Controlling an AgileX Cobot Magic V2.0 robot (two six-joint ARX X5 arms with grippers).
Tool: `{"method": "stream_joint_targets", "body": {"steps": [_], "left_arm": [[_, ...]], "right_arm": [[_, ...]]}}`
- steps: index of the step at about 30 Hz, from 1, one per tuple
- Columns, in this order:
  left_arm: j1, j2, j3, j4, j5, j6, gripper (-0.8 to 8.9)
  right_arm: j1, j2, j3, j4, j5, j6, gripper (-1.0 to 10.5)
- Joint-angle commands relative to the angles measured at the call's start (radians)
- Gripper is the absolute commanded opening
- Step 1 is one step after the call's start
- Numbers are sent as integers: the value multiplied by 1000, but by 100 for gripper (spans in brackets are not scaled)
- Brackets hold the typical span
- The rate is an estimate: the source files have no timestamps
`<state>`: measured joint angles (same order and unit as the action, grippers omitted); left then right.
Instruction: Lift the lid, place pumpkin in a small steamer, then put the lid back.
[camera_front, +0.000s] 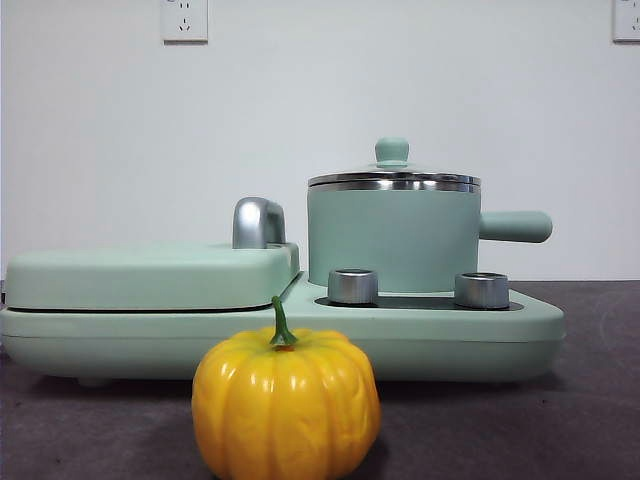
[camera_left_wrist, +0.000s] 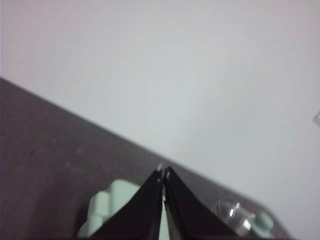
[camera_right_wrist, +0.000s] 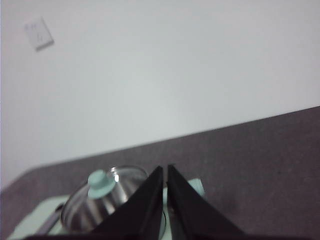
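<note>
The small steamer, a mint-green pot with a straight side handle, stands on the right part of a wide mint-green appliance base. The glass lid with its mint-green knob sits on the pot; it also shows in the right wrist view. The yellow-orange pumpkin with a green stem stands on the dark table in front of the base. My left gripper is shut and empty, high above the appliance. My right gripper is shut and empty, above and apart from the lid.
A flat mint-green rectangular cover with a silver handle lies on the base's left part. Two silver knobs sit in front of the pot. A white wall with sockets stands behind.
</note>
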<state>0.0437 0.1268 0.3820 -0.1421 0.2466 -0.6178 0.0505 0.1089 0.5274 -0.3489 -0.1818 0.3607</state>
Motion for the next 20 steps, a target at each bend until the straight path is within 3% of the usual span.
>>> {"method": "stream_joint_targets", "body": {"steps": [1,6,13,17,20], "left_arm": [[2,73,116,-87,28,165,9],[2,217,286,-191,82,317,9],[-11,410,445,-289,251,435,9],[-59,489,504,-335,263,606,10],[-98,542,515,-324,263,677,9]], "right_arm": [[0,52,71,-31,-7,-116,11],[0,172,179,-98,-65,-243,11],[3,346,281,-175,-204,-393,11],[35,396,294,-198,-243,-456,12],[86,414,294,-227,-241,-513,12]]}}
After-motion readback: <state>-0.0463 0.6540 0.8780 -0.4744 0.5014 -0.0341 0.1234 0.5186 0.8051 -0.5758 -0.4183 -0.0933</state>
